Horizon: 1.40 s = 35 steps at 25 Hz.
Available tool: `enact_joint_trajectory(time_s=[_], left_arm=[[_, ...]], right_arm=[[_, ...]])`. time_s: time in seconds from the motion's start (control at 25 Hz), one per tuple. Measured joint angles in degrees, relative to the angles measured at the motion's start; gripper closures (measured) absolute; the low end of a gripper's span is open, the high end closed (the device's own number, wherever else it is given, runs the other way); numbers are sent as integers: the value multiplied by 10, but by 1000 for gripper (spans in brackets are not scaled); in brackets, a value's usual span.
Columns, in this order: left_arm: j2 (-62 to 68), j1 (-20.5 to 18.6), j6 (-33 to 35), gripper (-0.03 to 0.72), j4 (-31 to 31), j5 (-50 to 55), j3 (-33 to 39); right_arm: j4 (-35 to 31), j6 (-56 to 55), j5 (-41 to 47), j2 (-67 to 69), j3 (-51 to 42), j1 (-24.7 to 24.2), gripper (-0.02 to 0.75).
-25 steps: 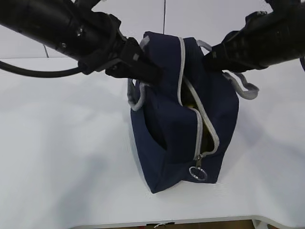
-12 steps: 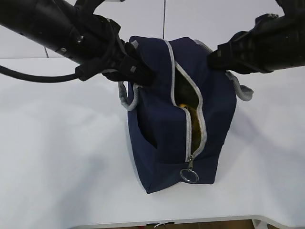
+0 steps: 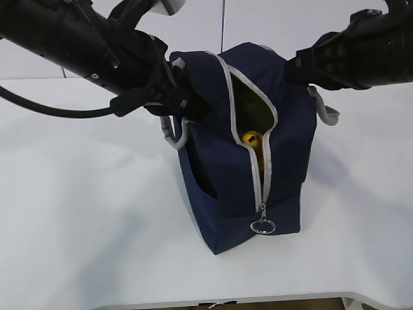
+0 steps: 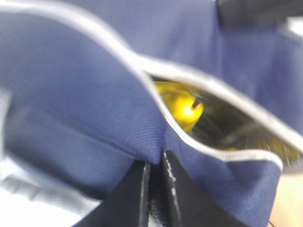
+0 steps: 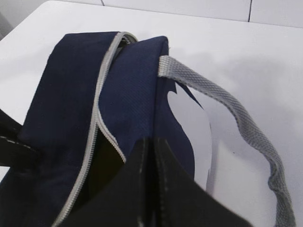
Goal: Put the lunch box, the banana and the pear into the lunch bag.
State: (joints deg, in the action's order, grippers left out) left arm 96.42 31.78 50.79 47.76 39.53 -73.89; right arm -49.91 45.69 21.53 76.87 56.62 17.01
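The navy lunch bag [image 3: 219,187] stands upright on the white table, its grey zipper [image 3: 260,174] parted into a long slit. Inside the slit shows the pear [image 3: 251,137], round and yellow with a short dark stem, also seen as the pear [image 4: 182,104] in the left wrist view. My left gripper [image 3: 188,103] is shut on the bag's fabric at the left edge of the opening, the left gripper [image 4: 154,163] pinching a navy fold. My right gripper [image 3: 293,66] is shut on the fabric at the right top, the right gripper [image 5: 154,142] beside the zipper. The lunch box and the banana are hidden.
A grey webbing handle [image 5: 236,113] hangs loose on the bag's right side and another handle [image 3: 173,132] loops at the left. The metal ring pull [image 3: 262,226] dangles at the zipper's low end. The table's front edge [image 3: 258,298] runs close below the bag.
Both grippers have drawn the bag's top apart. The slit now gapes wider, and the yellow pear shows more plainly.
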Motion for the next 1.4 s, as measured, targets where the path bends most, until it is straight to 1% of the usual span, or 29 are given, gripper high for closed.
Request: enact_joint_trajectory(time_s=[0.36,0.56,0.84,0.88,0.96,1.12,1.16,1.24,1.4], left_arm=[[1,0,1,692,0,-24,0],[1,0,1,692,-1,-42,0],[1,0,1,692,-1,-39,0],[1,0,1,692,-1,-39,0],[1,0,1,692,-1,-39,0],[1,0,1,691,-1,-36,0],[1,0,1,692,-1,-34,0],[1,0,1,692,-1,-33,0],[1,0,1,692,-1,-32,0]], right_arm=[[-2,16,35,15,0,0,720],[-3,32,39,17,0,0,720],[-3,48,41,17,0,0,713],[-3,53,41,17,0,0,699],[-3,64,41,17,0,0,646],[-12,72,41,17,0,0,446],[-13,73,41,17,0,0,417],[-16,74,41,17,0,0,384],[-17,74,41,17,0,0,367]])
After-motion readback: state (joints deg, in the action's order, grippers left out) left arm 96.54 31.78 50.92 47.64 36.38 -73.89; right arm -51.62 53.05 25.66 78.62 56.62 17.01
